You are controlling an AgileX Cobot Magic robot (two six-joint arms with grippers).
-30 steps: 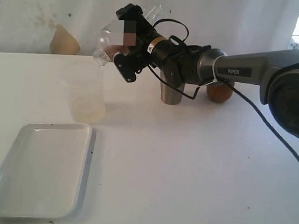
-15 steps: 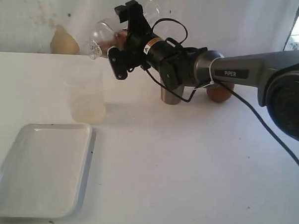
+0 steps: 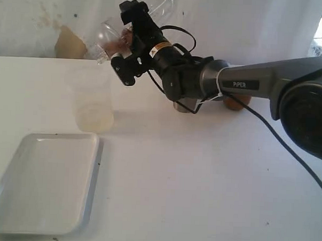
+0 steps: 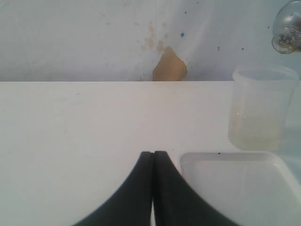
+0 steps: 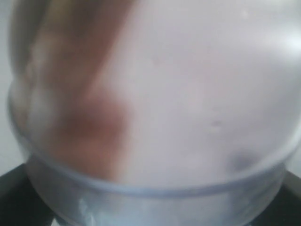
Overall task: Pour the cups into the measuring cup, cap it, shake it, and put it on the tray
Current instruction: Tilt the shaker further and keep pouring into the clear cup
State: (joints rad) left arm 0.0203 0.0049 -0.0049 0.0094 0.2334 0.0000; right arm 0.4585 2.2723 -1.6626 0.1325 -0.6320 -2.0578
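The clear measuring cup [image 3: 91, 104] [image 4: 261, 109] stands on the white table with a little pale liquid at its bottom, just behind the white tray [image 3: 40, 185] [image 4: 235, 188]. My right gripper [image 3: 121, 41] hangs above and slightly right of the cup's mouth, shut on a clear cup, which fills the right wrist view [image 5: 155, 108]. The steel tumbler [image 3: 182, 106] is mostly hidden behind the right arm. Only a sliver of the wooden cup [image 3: 237, 103] shows. My left gripper [image 4: 153, 154] is shut on nothing, well above the table beside the tray.
A white wall with a brown torn patch [image 3: 68, 42] [image 4: 169, 66] closes the back of the table. The right arm [image 3: 243, 81] stretches across from the right above cup height. Bare white tabletop [image 3: 212, 181] lies right of the tray.
My right gripper has carried the clear cup leftward and slightly up, turning it, to a spot nearer over the measuring cup. The cup, tray and left gripper have not moved.
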